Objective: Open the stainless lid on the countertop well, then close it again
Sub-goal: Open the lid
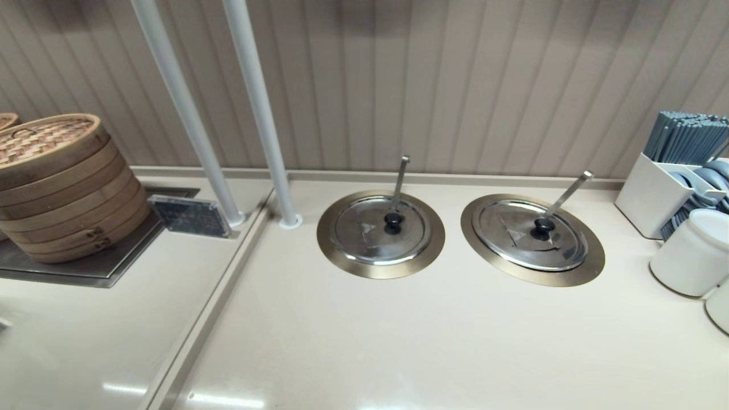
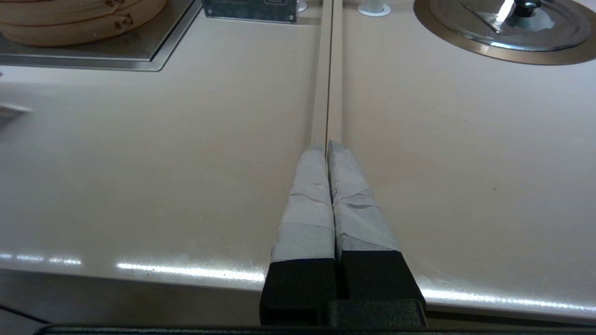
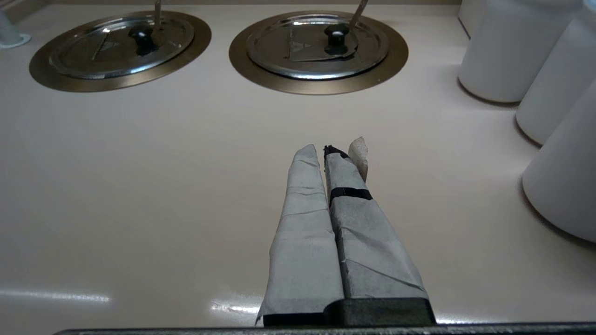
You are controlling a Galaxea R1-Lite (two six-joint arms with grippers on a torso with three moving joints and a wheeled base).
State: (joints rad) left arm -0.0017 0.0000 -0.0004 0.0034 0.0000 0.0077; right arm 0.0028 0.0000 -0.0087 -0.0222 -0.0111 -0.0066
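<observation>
A beige countertop [image 1: 433,341] runs to a ribbed grey-brown wall [image 1: 455,80] at the far side. Two white poles [image 1: 259,108] rise at far left. Ceiling light glints along the near edge.

The round shiny steel lid with a small black knob [image 1: 532,235] sits flat and closed on the right-hand round well with a wide bronze rim ring [image 1: 592,265], sunk in the counter. A long steel ladle handle [image 1: 568,193] slants up from its far edge.
</observation>
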